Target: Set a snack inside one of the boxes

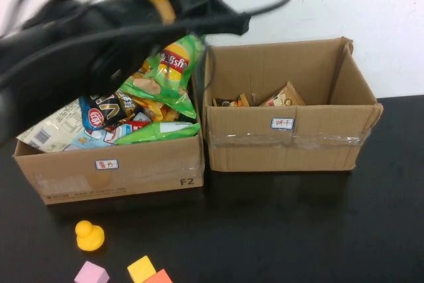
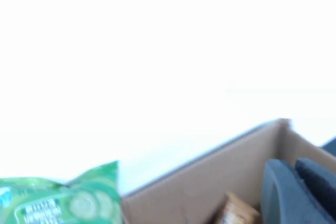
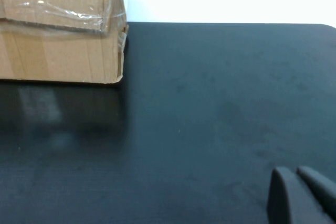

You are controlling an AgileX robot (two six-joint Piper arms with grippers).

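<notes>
The left cardboard box (image 1: 119,170) is heaped with snack bags, with a green chip bag (image 1: 169,74) standing on top at its right end. The right box (image 1: 285,144) holds a few brown snack packs (image 1: 281,97). My left gripper (image 1: 228,23) hangs blurred over the gap between the boxes, above the green bag. In the left wrist view my left gripper (image 2: 294,163) is shut and empty over the right box's inner wall (image 2: 210,177) and a brown pack (image 2: 236,213); the green bag (image 2: 68,200) lies off to the side. My right gripper (image 3: 295,171) is shut and empty over the black table.
A yellow duck (image 1: 89,235) and pink (image 1: 91,274), yellow (image 1: 142,268) and orange (image 1: 159,277) blocks lie on the black table in front of the left box. The right box's corner (image 3: 58,24) shows in the right wrist view. A white wall stands behind.
</notes>
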